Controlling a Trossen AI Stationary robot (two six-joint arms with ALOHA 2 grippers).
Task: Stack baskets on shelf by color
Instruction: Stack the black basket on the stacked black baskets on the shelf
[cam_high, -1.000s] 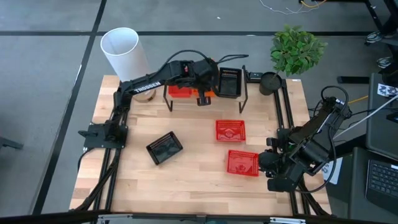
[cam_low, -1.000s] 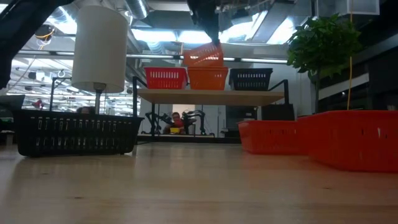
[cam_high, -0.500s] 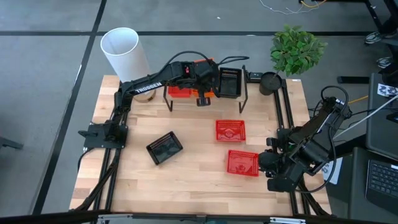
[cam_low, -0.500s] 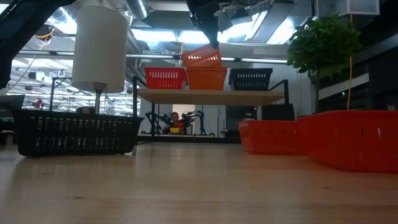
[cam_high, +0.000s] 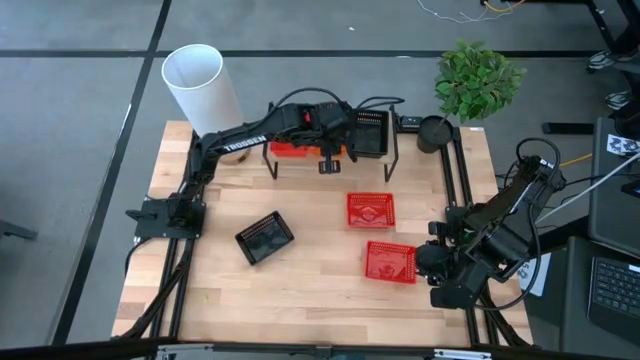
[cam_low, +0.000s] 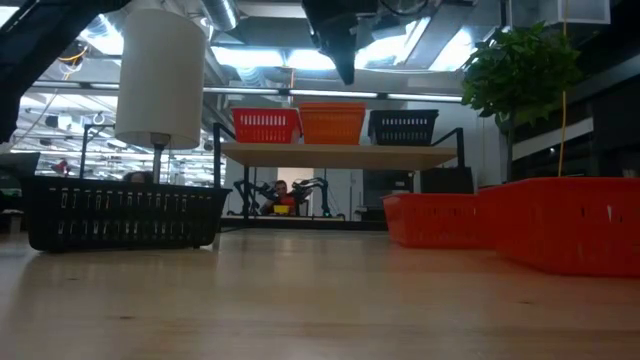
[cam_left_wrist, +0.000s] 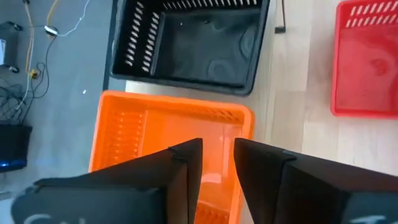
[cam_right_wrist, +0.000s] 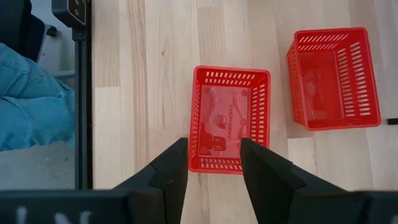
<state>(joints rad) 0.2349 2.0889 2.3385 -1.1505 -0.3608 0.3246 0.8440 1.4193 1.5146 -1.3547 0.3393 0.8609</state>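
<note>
orange basket (cam_low: 332, 123) now sits level on the shelf (cam_low: 340, 153), no longer tilted; left gripper (cam_left_wrist: 216, 163) hangs above it, slightly parted and empty. orange stacked; loose reds remain.

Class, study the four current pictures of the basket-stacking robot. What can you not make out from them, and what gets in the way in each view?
- How many orange baskets are stacked: the low view shows only one side; in the high view the left gripper covers them.
- Shelf top board: mostly hidden under arm and baskets in the high view.
- Red basket: cut off by the left wrist view's edge.
- Black basket contents: the low view shows only its side.
</note>
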